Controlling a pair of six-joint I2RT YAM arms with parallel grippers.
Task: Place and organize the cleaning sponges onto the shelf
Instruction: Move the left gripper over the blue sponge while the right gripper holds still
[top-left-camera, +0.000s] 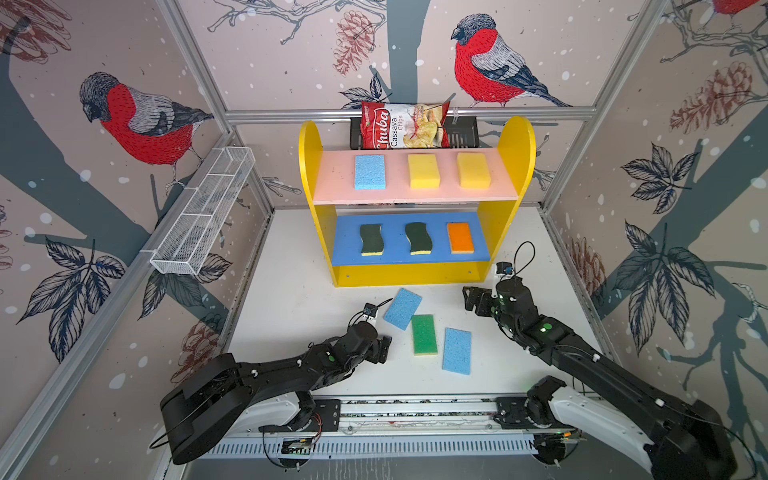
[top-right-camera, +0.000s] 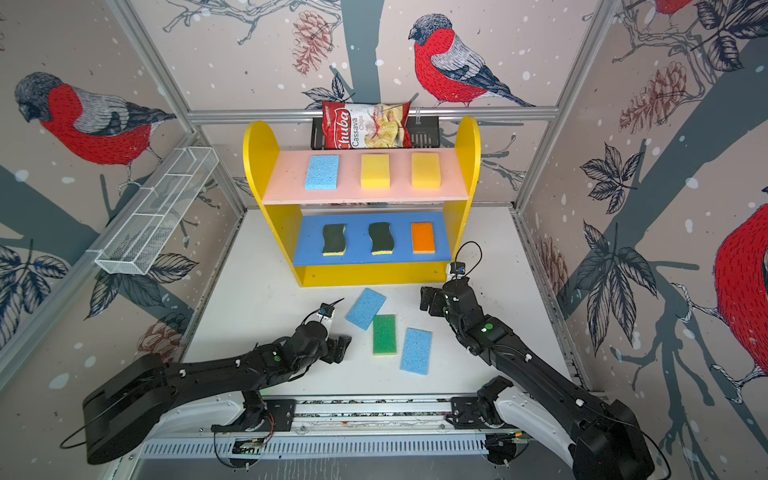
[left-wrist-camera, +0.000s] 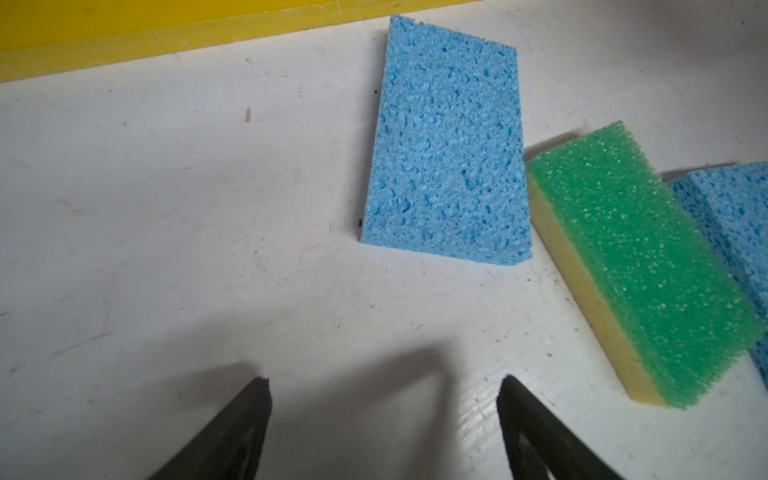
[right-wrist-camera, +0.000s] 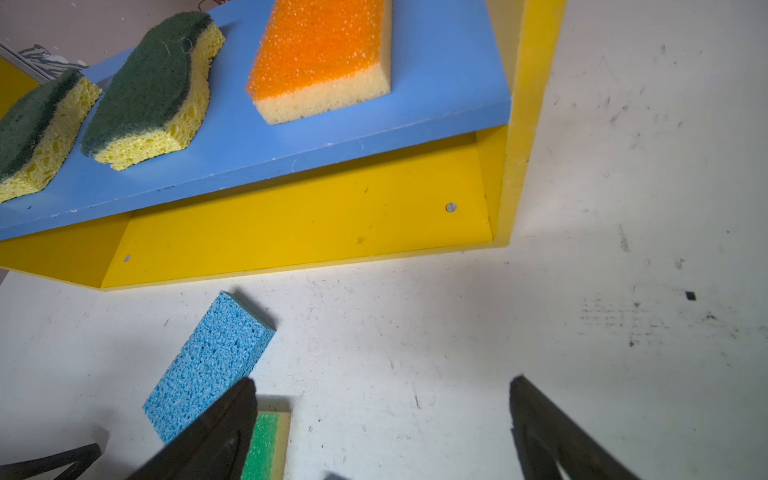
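Where bird wallpaper (top-left-camera: 145, 124) hems the scuffed white table (top-left-camera: 291, 311), the left gripper (left-wrist-camera: 384, 380) and right gripper (right-wrist-camera: 383, 379) gape empty; a chips bag (top-left-camera: 399, 124) hides most of the black rack (top-left-camera: 461, 135).

Looks like a robotics lab test cell tbh: aluminium framing (top-left-camera: 270, 116) boxes in a scuffed white tabletop (top-left-camera: 299, 299), bird-print wall panels (top-left-camera: 145, 120) all round, and 2 black arms, left arm (top-left-camera: 291, 370) and right arm (top-left-camera: 602, 361), mounted on a rail (top-left-camera: 415, 409).

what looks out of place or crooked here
Three sponges lie loose on the table before the shelf, each at its own angle: a slanted blue sponge, a green sponge and a nearer blue sponge. The shelved sponges sit in straight rows.
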